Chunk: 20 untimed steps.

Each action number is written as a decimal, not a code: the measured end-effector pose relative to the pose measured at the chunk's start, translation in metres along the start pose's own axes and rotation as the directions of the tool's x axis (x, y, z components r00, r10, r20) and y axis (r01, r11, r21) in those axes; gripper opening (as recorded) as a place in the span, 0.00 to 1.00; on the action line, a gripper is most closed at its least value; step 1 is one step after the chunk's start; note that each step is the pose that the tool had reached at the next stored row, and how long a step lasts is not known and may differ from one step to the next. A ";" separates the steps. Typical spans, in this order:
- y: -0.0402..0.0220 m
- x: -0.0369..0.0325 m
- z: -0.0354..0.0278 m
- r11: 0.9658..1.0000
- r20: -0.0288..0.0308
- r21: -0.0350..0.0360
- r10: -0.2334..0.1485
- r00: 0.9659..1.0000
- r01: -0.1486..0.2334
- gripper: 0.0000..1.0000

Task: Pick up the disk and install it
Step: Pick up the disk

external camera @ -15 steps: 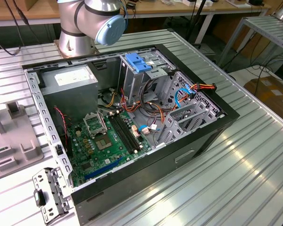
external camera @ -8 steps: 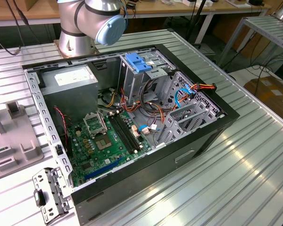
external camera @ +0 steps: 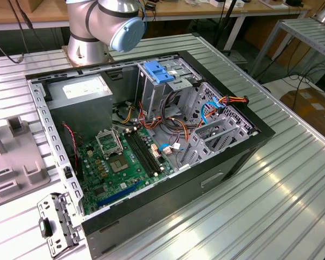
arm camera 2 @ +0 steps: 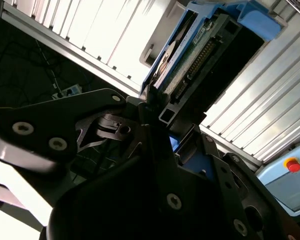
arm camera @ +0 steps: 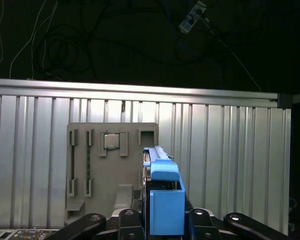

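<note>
First wrist view: black gripper (arm camera: 166, 222) pinches flat silver-metal disk (arm camera: 165, 197) with blue plastic side rails, edge-on over grey plastic fixture tray (arm camera: 105, 170) on ribbed aluminium bench (arm camera: 230, 150). Second wrist view: small white sticker (arm camera 2: 199, 31) on disk edge, print unreadable.

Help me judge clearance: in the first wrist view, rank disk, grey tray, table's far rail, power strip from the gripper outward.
1. Disk, held in the gripper.
2. Grey tray, lying just behind.
3. Far rail, beyond the tray.
4. Power strip, past the rail.
</note>
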<state>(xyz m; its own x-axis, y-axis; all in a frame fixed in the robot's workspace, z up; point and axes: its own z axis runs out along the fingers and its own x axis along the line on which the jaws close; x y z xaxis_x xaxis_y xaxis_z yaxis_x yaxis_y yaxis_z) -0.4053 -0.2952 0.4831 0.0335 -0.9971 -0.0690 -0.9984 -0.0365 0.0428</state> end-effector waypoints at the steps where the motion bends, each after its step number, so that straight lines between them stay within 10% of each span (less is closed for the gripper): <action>1: -0.0013 0.0001 -0.0001 1.000 0.000 0.000 0.000 1.000 0.000 0.37; 11: -0.0174 0.0006 -0.0008 1.000 0.000 0.000 0.000 1.000 0.000 0.37; 15: -0.0628 0.0021 -0.0029 1.000 0.000 0.000 0.000 1.000 0.000 0.37; 20: -0.0723 0.0024 -0.0032 1.000 0.000 0.000 0.000 1.000 0.000 0.37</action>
<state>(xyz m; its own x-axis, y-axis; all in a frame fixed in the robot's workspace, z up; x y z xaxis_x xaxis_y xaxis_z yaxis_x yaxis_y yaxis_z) -0.3330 -0.2952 0.4830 0.0336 -0.9970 -0.0691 -0.9984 -0.0366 0.0428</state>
